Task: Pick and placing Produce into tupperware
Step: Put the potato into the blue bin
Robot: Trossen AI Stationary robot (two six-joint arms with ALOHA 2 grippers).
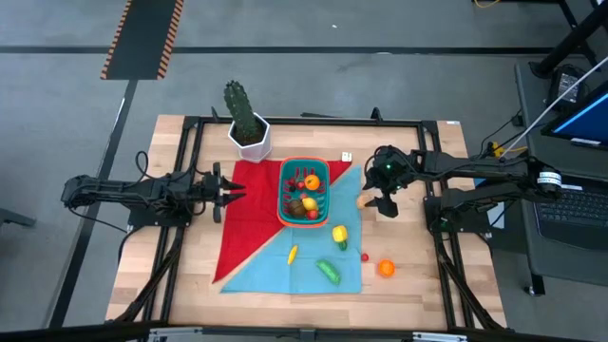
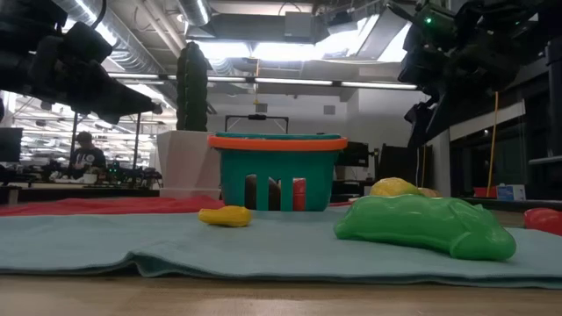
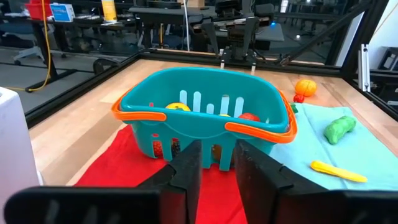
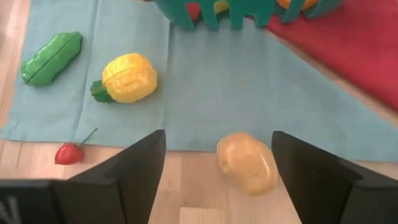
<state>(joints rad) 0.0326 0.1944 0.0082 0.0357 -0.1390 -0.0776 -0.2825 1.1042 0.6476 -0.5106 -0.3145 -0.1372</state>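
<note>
Now right gripper (image 4: 217,168) spread wide above tan potato (image 4: 247,162), nothing held; left gripper (image 3: 217,168) nearly closed, empty, facing tupperware (image 3: 202,99).

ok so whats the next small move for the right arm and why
Probably straight down. The right gripper is open and hangs above the tan potato-like piece, which lies on bare wood between its fingers, beside the teal cloth and outside the tupperware. Lowering would put the fingers around it for a grasp.

A cactus (image 1: 241,107) in a white pot (image 1: 252,141) — beside red (image 1: 249,214) and teal cloths (image 1: 313,258).
</note>
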